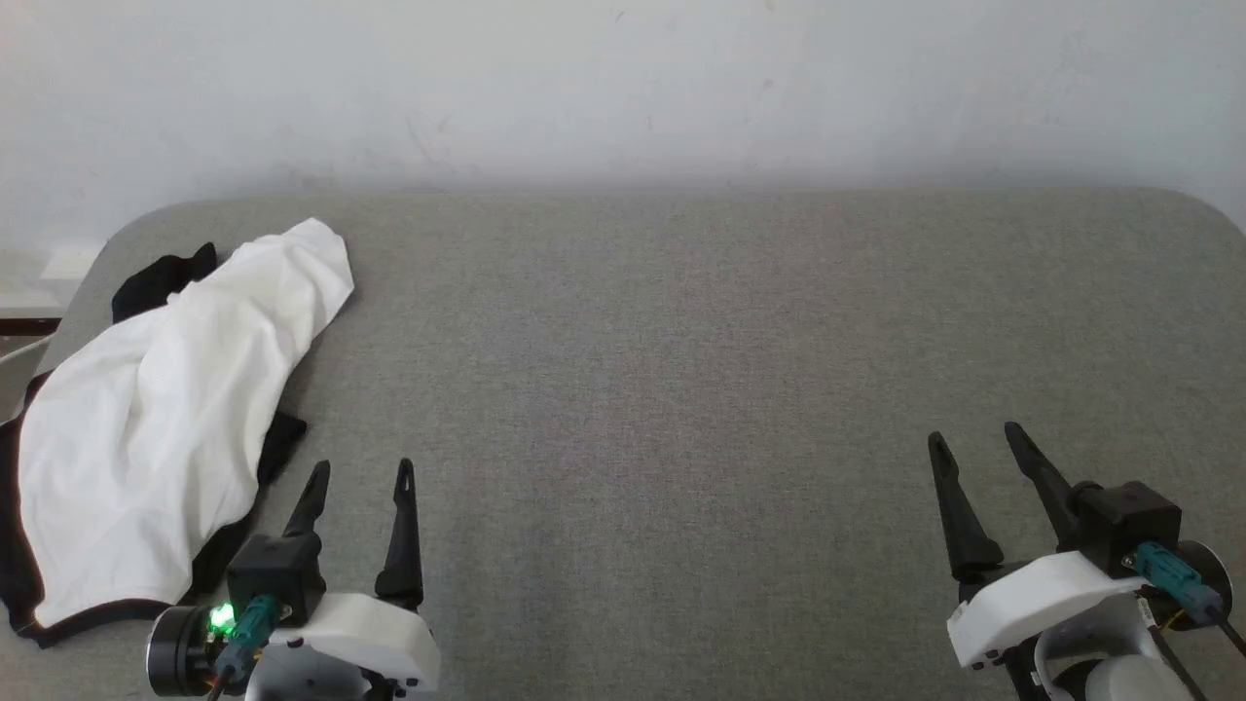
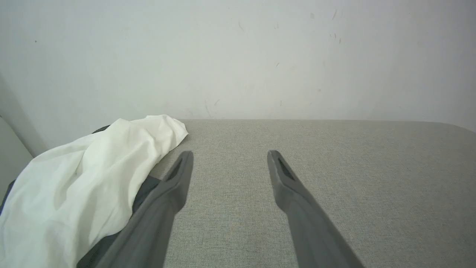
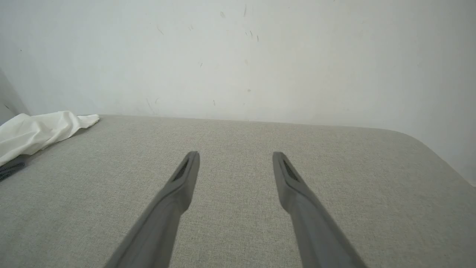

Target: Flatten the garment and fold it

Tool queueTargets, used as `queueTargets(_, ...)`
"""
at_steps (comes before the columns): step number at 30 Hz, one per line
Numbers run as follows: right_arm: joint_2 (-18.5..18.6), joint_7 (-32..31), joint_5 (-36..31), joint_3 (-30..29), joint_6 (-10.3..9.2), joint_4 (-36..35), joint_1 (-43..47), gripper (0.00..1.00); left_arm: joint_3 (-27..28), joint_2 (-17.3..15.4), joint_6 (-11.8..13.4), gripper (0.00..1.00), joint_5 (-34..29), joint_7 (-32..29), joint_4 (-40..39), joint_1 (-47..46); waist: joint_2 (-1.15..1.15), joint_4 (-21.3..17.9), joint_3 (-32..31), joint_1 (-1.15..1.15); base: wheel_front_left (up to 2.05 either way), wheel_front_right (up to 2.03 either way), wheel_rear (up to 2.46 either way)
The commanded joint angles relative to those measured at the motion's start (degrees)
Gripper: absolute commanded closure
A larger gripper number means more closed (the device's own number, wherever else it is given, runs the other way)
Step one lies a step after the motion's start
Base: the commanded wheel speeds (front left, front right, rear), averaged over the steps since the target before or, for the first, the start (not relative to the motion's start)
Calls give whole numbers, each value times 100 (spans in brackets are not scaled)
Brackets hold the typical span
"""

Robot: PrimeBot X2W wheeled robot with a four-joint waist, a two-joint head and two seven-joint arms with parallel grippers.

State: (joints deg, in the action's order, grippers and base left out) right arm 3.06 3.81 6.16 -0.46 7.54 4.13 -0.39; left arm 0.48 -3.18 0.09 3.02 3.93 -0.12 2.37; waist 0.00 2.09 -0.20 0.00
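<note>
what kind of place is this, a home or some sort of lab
Most likely a bare indoor test space set up for folding clothes, not a furnished home: a grey fabric-covered table with rounded corners, a plain scuffed white wall behind it, and a single crumpled shirt at the table's left end.

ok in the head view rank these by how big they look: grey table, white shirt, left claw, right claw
1. grey fabric-covered table top
2. crumpled white shirt with black sleeves
3. dark two-fingered left claw and right claw, alike, so tied
</note>
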Motion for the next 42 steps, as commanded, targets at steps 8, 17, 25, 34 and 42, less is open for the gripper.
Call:
queueTargets(8,-6,149,168,16,-2,129,87,0,65,11,54,0,92,135,-30,127,0,202,-32,0,0,0,0)
queueTargets(17,-8,257,339,72,-2,239,92,0,98,13,67,0,148,243,-50,200,0,453,-45,0,0,0,0)
queueTargets(25,-9,352,494,102,-3,355,102,0,139,15,63,0,196,339,-55,259,0,699,-65,0,0,0,0)
queueTargets(34,-10,460,666,150,-3,487,133,0,190,17,76,0,249,447,-64,346,0,1001,-135,0,0,0,0)
queueTargets(42,-11,556,829,229,-3,615,158,0,226,19,94,0,310,543,-59,456,0,1284,-206,0,0,0,0)
